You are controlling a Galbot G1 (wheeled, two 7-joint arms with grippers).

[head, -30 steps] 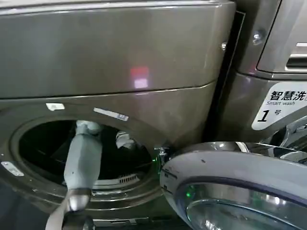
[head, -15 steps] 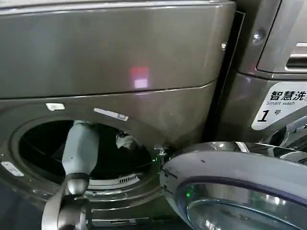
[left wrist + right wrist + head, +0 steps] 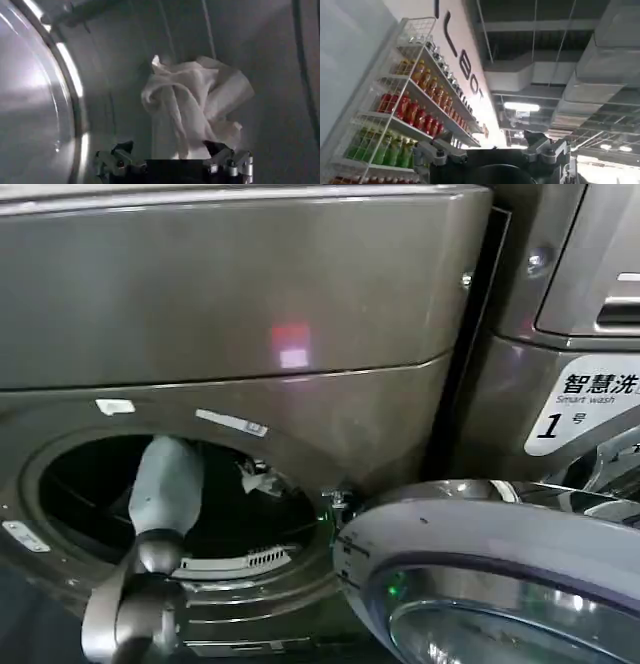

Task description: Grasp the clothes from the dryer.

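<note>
The dryer is a bronze-grey front loader, and its round glass door is swung open at the lower right. My left arm reaches through the porthole into the dark drum. The clothes are a small crumpled white bundle resting against the drum wall, and a bit of them shows beside my arm. My left gripper is open right in front of the bundle, with the lower end of the cloth between its spread fingers. My right gripper is open and holds nothing, pointing up at a ceiling.
The porthole's grey rim rings my left arm loosely. A white sticker with a "1" sits on the panel to the right. A shelf of coloured bottles stands in the room behind the right gripper.
My left forearm has slid left and pointed deeper into the drum, and more of its elbow shows in the head view. The white bundle has shifted slightly.
</note>
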